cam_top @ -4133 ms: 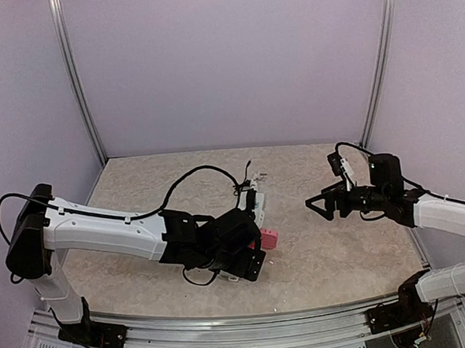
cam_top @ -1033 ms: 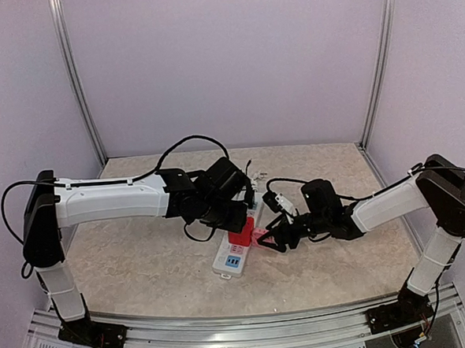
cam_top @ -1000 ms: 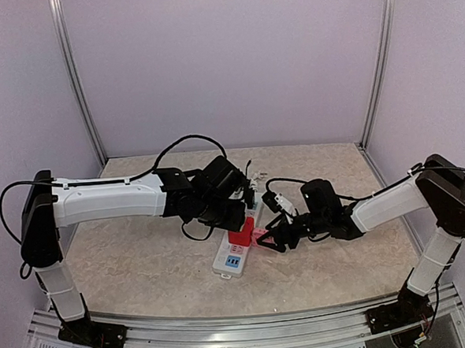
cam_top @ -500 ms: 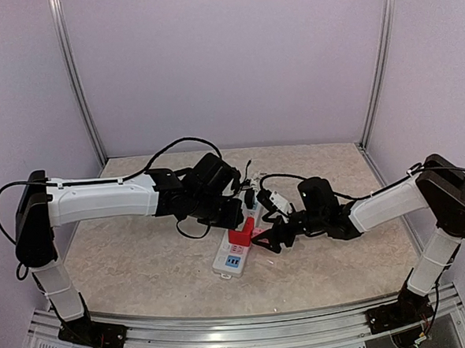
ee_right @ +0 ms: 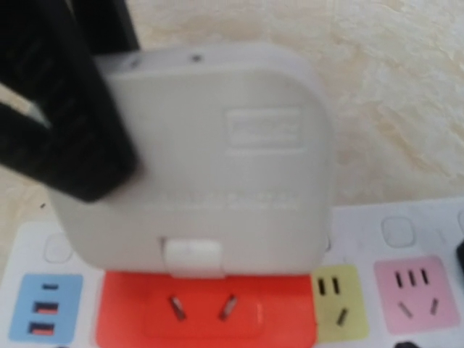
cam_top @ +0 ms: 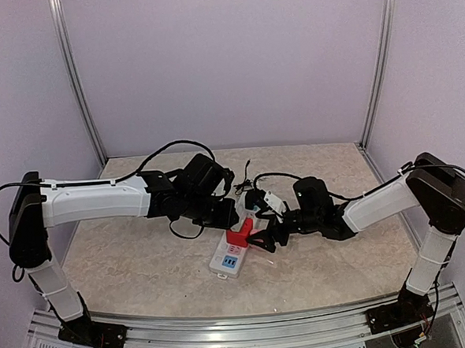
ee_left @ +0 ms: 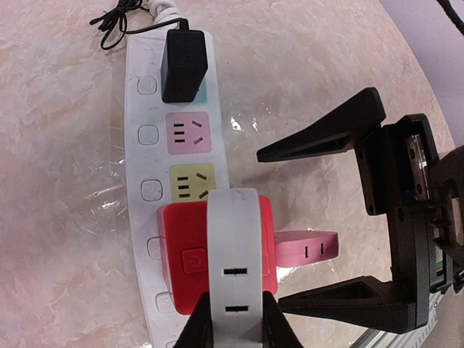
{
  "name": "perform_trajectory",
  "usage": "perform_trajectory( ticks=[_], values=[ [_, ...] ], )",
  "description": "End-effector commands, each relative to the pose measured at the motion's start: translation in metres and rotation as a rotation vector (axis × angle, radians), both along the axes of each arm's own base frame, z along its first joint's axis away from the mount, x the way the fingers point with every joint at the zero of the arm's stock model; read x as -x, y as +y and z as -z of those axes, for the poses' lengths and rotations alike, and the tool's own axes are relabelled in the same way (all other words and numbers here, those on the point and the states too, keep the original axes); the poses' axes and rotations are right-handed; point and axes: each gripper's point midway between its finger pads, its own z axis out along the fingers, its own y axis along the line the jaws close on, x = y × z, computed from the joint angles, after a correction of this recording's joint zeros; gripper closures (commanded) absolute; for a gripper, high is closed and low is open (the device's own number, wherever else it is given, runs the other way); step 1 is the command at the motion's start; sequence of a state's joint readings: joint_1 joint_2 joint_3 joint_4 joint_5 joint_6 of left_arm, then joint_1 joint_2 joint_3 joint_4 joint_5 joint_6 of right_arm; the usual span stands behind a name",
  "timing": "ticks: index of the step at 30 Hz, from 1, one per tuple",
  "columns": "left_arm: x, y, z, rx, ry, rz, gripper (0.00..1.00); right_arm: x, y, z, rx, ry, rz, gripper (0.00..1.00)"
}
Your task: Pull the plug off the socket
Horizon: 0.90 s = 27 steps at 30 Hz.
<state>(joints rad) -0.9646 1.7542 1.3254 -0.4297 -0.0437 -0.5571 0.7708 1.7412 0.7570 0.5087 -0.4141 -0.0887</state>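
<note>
The socket (cam_top: pixel 224 263) (ee_left: pixel 141 167) is a long white strip with pastel outlet faces, lying at mid-table. A red block (ee_left: pixel 181 254) (ee_right: pixel 203 319) with a power button sits plugged into it. Just above the red block is a flat white plug (ee_left: pixel 233 239) (ee_right: pixel 217 159). My left gripper (cam_top: pixel 231 220) (ee_left: pixel 235 330) is shut on the plug's broad faces. Whether its prongs are still seated is hidden. My right gripper (cam_top: pixel 264 237) (ee_left: pixel 269 231) stands wide open beside the strip. A pink adapter (ee_left: pixel 308 250) juts from the red block's side between its fingers, untouched.
A black adapter (ee_left: pixel 184 64) sits in the strip's far outlet, with the pink (ee_left: pixel 188 133) and yellow (ee_left: pixel 192 183) faces bare below it. A thin black cord (ee_left: pixel 116 18) lies coiled past the strip's far end. The enclosure walls (cam_top: pixel 226 64) stand close.
My left jaws have closed on the white plug and that arm has moved toward the table's far side. My right jaws have stayed wide open and edged closer to the strip.
</note>
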Motion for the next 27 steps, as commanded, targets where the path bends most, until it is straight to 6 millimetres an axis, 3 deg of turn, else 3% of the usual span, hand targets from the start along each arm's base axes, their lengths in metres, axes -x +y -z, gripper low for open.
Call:
perform_trajectory(
  ticks=[1,14,27],
  values=[
    [0.009,0.003,-0.006,0.033,0.019,0.016,0.94,0.001,0.018,-0.005,-0.021,-0.026,-0.027,0.05],
    [0.007,0.000,-0.013,0.065,0.001,0.012,0.97,0.001,0.028,0.008,-0.018,-0.018,-0.037,0.13],
    [0.010,-0.004,-0.028,0.164,0.021,0.014,1.00,0.002,0.027,0.019,-0.005,-0.011,-0.039,0.45]
  ],
)
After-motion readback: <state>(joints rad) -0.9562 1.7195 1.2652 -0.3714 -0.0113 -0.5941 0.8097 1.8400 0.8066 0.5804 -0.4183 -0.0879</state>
